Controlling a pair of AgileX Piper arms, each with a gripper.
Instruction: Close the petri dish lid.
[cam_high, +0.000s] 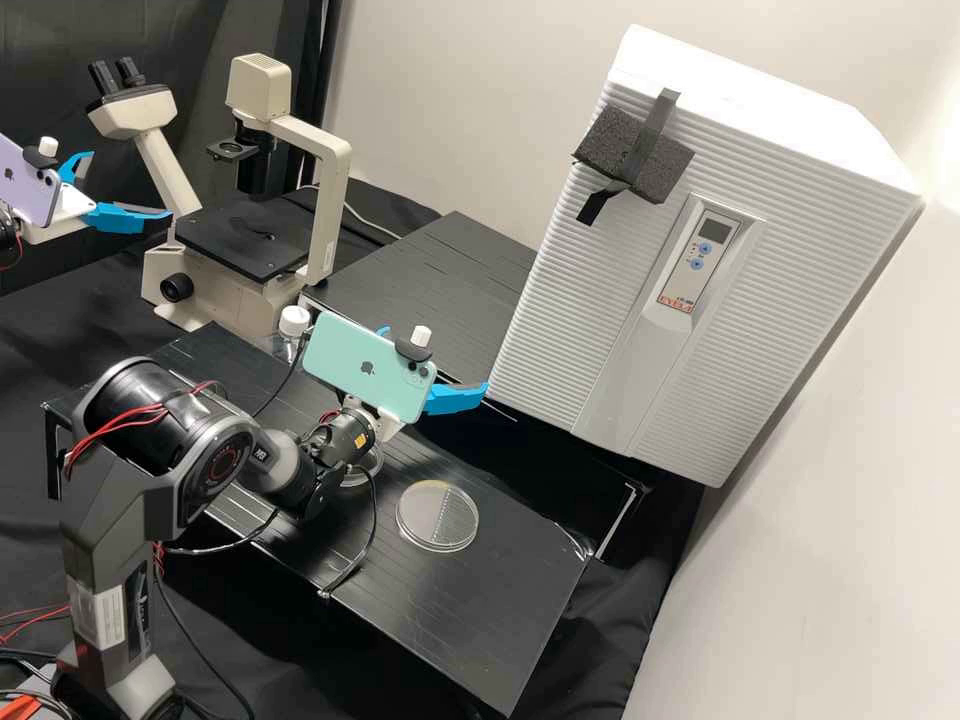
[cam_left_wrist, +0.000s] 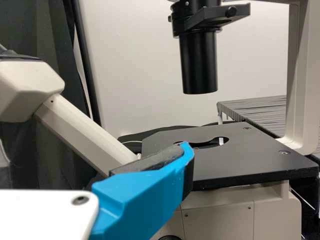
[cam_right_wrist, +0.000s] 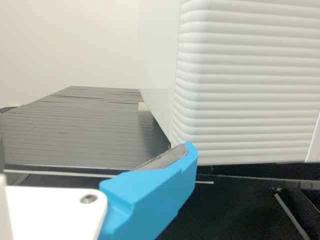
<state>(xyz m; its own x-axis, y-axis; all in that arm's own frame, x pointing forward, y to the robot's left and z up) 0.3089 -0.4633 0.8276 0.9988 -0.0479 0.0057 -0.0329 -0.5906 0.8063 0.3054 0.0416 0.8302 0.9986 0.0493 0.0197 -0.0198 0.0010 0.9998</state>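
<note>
Mint-green phone (cam_high: 342, 367), white ribbed box (cam_high: 560, 300), beige microscope (cam_high: 332, 200)

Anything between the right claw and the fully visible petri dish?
Nothing visible stands between the right claw and that petri dish. The right arm's wrist partly hides the other dish; can't tell there.

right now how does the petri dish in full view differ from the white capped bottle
The petri dish is low and flat, while the bottle stands taller.
The petri dish is wide and shallow; the bottle is narrower across.
The petri dish is clear throughout, whereas the bottle has an opaque white cap.
Both look round, with see-through walls.
</note>
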